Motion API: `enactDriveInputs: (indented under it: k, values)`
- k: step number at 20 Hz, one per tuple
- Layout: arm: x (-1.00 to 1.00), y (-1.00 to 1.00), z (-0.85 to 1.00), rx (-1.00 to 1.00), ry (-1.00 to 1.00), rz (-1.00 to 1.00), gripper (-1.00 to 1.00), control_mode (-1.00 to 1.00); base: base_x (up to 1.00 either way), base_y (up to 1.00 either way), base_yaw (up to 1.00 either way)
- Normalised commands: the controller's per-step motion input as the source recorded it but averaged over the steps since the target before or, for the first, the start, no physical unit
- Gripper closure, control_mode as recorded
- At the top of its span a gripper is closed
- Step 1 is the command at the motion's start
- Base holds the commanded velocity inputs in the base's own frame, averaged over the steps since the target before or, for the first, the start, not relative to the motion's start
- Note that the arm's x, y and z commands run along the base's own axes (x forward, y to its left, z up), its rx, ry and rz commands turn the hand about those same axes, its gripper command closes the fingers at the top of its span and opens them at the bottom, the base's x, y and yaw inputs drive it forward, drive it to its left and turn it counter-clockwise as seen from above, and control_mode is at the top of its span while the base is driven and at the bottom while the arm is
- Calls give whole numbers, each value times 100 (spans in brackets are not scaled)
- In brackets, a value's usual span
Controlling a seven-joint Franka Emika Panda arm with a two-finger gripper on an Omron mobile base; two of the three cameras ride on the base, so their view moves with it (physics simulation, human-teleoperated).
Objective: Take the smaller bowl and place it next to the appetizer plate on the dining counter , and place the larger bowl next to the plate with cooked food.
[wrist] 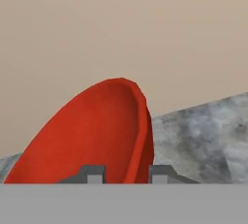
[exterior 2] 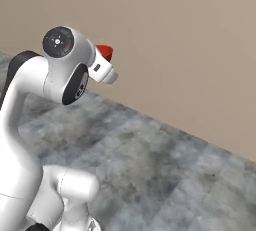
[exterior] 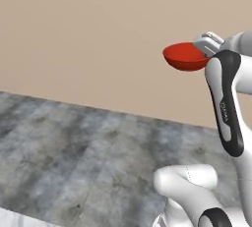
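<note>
Carrying the smaller bowl (exterior: pixel 184 57) aloft, rim pinched in the pincer (wrist: pixel 126 173) (fingers straddling its wall), clear of the floor (exterior: pixel 74 147) below for transit.

The smaller bowl (exterior: pixel 183 56) hangs in the air in front of the wall (exterior: pixel 88 34), well above the floor (exterior: pixel 74 152), held by its rim at the end of the raised arm (exterior: pixel 224 98). In the hand view the gripper (wrist: pixel 126 173) sits at the bowl's near edge (one fingertip inside the rim, one outside), the floor lying beyond to the right.
</note>
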Motion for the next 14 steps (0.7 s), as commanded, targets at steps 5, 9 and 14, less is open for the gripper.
enactDriveInputs:
  k: [5,9,14]
  values:
    - [0,0,0,0,0,0,100,100,98,75,44]
    - [0,0,0,0,0,0,100,100,100,42,52]
    - [0,0,0,0,0,0,100,100,100,21,57]
